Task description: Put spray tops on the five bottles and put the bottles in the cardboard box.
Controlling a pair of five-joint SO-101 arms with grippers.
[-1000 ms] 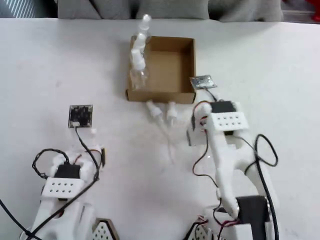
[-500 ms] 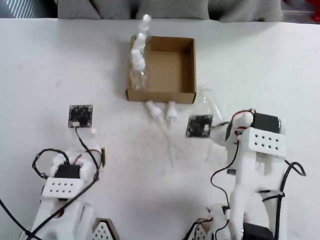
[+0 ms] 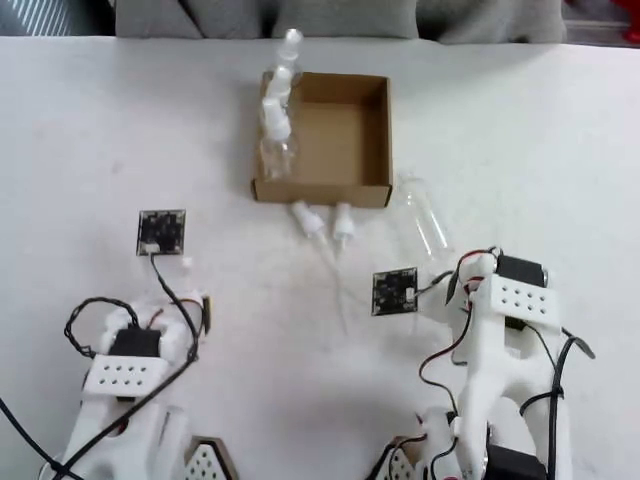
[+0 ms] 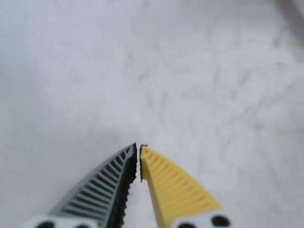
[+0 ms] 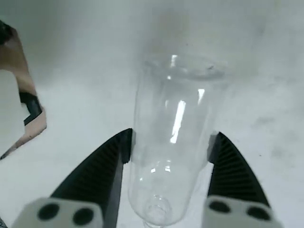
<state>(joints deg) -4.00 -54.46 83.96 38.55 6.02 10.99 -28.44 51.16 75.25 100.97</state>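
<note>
High view: white table (image 3: 90,120). Cardboard box (image 3: 340,135), open-topped, at the far middle of the table, its floor bare. Capped bottles (image 3: 277,150), clear, with white spray tops on, in a row along the box's left wall and reaching past its far edge; inside or outside the wall cannot be told, nor their count. Two loose spray tops (image 3: 308,220), white, side by side on the table just in front of the box's near wall, thin dip tubes trailing toward the near edge. Clear bottle (image 3: 423,212), no top, lying on its side on the table just right of the box's near right corner, its near end in plain view. Left arm (image 3: 125,365) at the near left, well apart from the box and the bottles. Two small dark circuit boards (image 3: 162,232), one wired to each arm, the other beside the right arm. Left wrist view: left gripper (image 4: 138,151), one grey and one yellow ribbed finger, tips pressed together with nothing between them, over bare table. Right wrist view: right gripper (image 5: 170,135), two black fingers (image 5: 107,161) spread to the width of the clear bottle (image 5: 173,142) and set against its two sides near the shoulder, neck end toward the wrist, base pointing away; the bottle lies on the table.
</note>
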